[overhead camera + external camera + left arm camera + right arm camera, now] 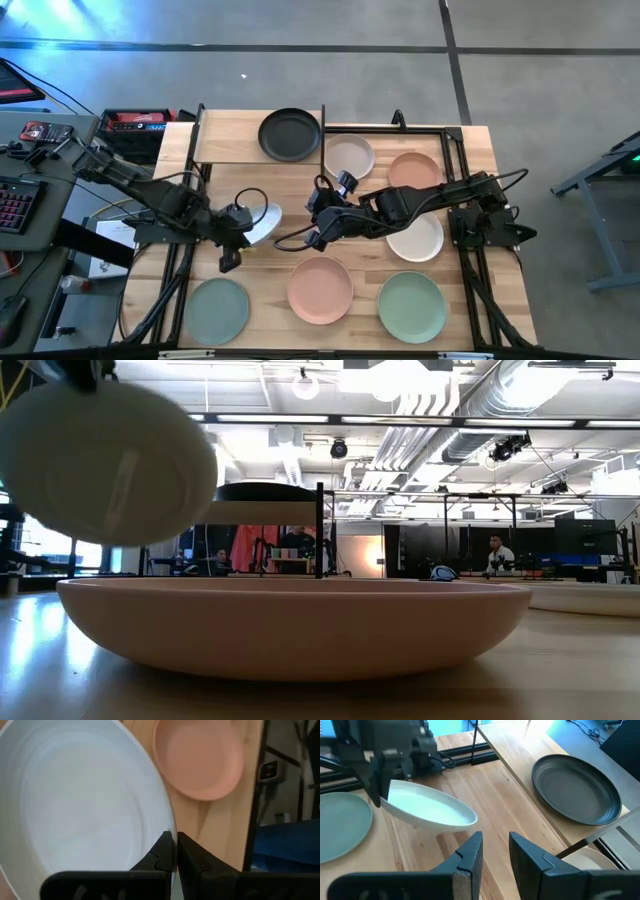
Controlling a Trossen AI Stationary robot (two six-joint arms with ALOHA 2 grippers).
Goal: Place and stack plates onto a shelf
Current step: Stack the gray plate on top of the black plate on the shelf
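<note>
A white plate [264,222] [431,811] hangs above the table left of centre, with my left gripper [240,238] [175,851] shut on it. In the low view the white plate [105,460] floats at the upper left, above the pink plate [290,625]. A black plate [290,133] [575,787] lies flat on the shelf [228,138] at the back. My right gripper [320,218] [495,854] hovers open over the table's middle, to the right of the white plate, with nothing between its fingers. My left gripper pinches the white plate's rim [169,827] between its two fingers, one on the plate's inner face and one on its underside. The fingers come slanting down from the table's left. The plate is lifted clear of the table and tilted.
On the tabletop lie a beige plate [348,155], a terracotta plate [413,172], a second white plate [416,238], the pink plate [320,290], a sage green plate [411,305] and a pale grey-green plate [216,310]. The shelf board's left half is bare.
</note>
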